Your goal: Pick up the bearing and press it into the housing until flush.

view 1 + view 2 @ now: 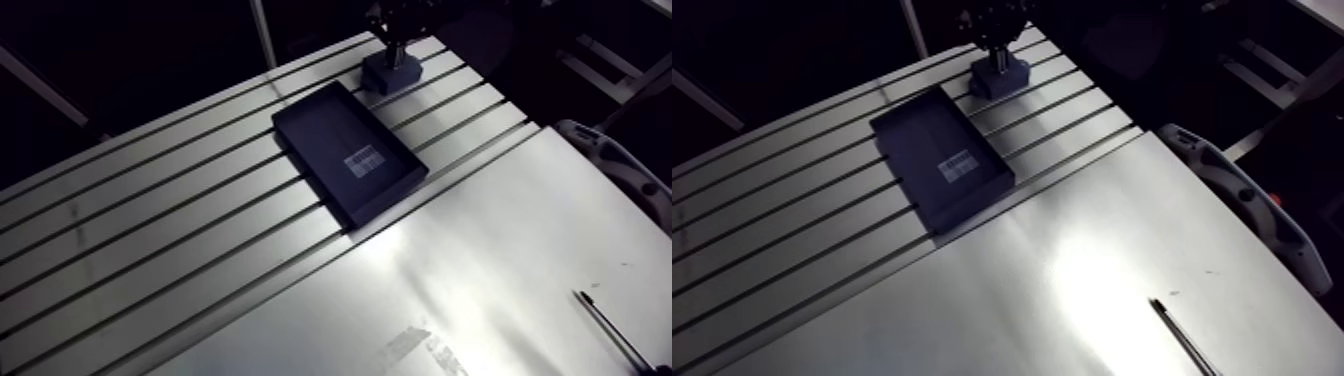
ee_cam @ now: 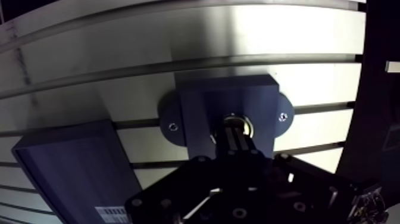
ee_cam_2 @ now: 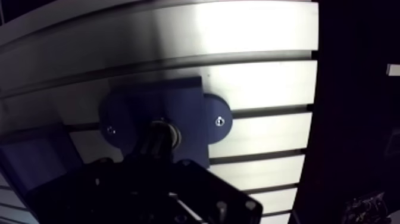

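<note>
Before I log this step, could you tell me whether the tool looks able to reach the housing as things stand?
Probably yes: the tool hangs right over the housing, its tip at the bright ring in the middle, with nothing between them; the dark tray lies off beside.

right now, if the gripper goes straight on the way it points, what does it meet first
The bearing, the metal ring at the bore of the blue housing, lies right ahead of the gripper. Whether they already touch, I cannot tell.
</note>
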Robot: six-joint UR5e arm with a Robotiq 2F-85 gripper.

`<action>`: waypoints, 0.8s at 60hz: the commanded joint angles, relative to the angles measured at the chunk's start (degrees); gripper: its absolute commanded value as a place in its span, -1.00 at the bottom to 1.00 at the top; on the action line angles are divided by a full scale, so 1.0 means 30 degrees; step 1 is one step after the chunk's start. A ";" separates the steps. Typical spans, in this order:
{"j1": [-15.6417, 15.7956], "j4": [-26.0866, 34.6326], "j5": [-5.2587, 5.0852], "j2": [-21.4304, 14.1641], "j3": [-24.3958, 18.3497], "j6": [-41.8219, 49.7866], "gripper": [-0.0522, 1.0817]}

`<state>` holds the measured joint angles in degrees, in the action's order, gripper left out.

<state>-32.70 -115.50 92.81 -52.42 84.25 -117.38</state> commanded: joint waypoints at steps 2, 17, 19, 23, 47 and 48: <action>0.0000 -0.0011 0.0016 0.0002 0.0051 0.0000 0.99; 0.0000 -0.0040 0.0016 0.0002 0.0144 0.0000 0.99; 0.0000 -0.0040 0.0016 0.0002 0.0144 0.0000 0.99; 0.0000 -0.0015 0.0016 -0.0027 0.0144 0.0004 0.99; 0.0030 0.0077 -0.0013 -0.0740 0.0055 0.0000 0.99; 0.0030 0.0077 -0.0013 -0.0740 0.0055 0.0000 0.99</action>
<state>-32.63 -115.41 92.80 -53.38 84.49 -117.38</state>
